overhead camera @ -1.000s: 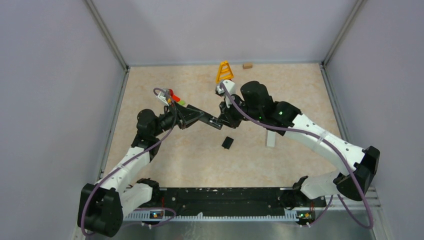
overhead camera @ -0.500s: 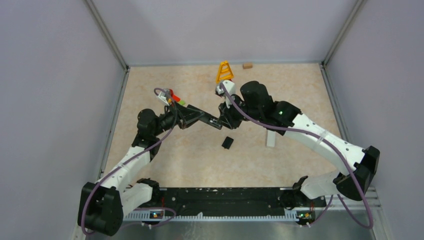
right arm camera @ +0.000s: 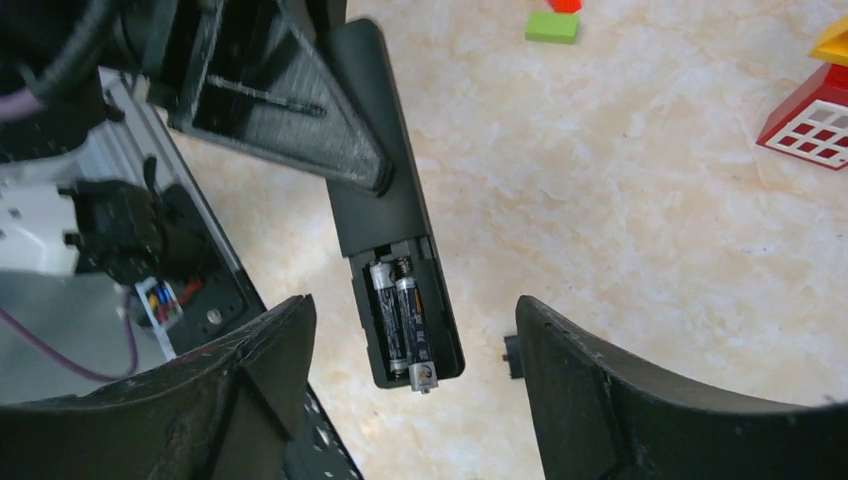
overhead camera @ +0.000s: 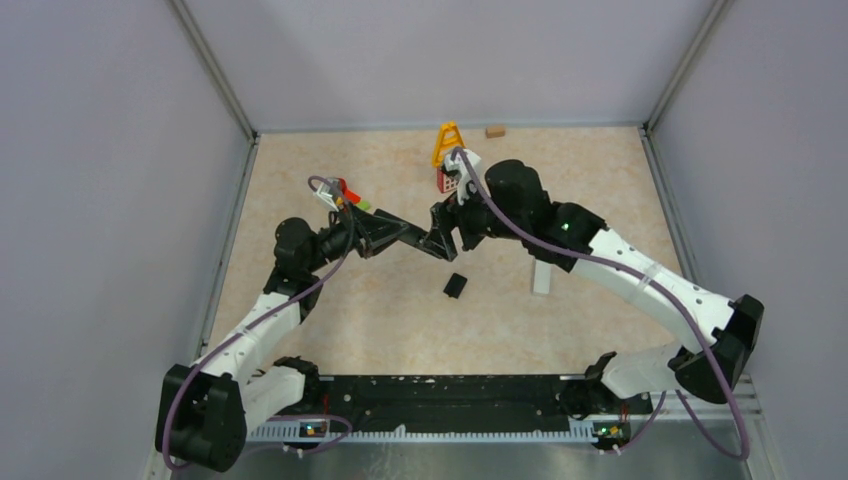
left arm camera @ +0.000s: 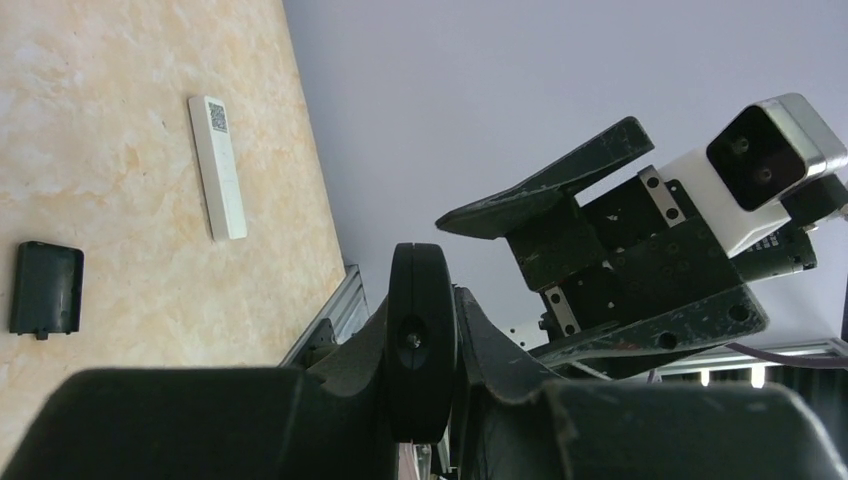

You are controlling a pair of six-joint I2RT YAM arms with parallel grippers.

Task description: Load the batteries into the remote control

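My left gripper (overhead camera: pixel 408 237) is shut on the black remote control (right arm camera: pixel 385 190) and holds it above the table, back side up. In the left wrist view the remote (left arm camera: pixel 421 340) shows end-on between the fingers. Its battery compartment is uncovered, and two batteries (right arm camera: pixel 398 318) lie in it side by side. The right-hand battery (right arm camera: pixel 421 372) pokes its silvery end past the compartment's edge. My right gripper (right arm camera: pixel 411 308) hangs open just above the compartment, a finger on each side, touching nothing.
A black battery cover (overhead camera: pixel 455 285) lies on the table below the remote. A white remote (overhead camera: pixel 541 277) lies to its right. A yellow toy frame (overhead camera: pixel 448 143), a red toy house (overhead camera: pixel 446 180), red and green blocks (overhead camera: pixel 350 196) and a brown block (overhead camera: pixel 494 131) sit farther back.
The right gripper has opened wide and drawn back a little from the remote, uncovering the red house. The left arm and remote have stayed put.
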